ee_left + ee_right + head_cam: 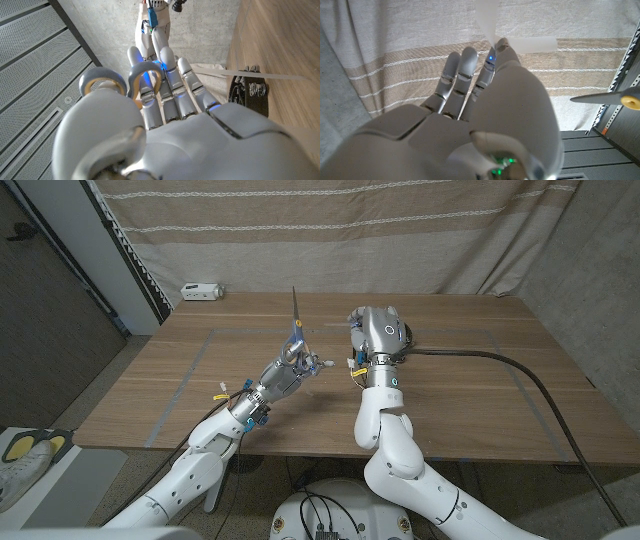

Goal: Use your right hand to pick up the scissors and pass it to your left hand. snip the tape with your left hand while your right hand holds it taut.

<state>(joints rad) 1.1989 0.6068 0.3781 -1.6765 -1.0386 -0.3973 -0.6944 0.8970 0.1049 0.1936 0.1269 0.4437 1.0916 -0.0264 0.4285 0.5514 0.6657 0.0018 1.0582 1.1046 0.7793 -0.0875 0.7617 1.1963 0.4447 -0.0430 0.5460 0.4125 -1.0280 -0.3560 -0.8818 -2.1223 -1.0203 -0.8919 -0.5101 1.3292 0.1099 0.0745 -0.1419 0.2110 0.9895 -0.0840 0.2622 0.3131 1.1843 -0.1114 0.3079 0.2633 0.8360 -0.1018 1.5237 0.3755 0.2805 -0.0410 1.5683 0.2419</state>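
Observation:
My left hand is raised over the table's middle and holds the scissors, blades pointing up and away. Their grey handle loops sit around my fingers in the left wrist view. My right hand hovers just to the right, at about the same height. In the right wrist view, a strip of clear tape is pinched at its fingertips, and a scissor blade lies off to one side. The black tape dispenser stands on the table with the tape stretched from it.
A dark cable runs across the table's right half to the front edge. A small white box sits at the back left corner. A striped curtain hangs behind the table. Shoes lie on the floor at left.

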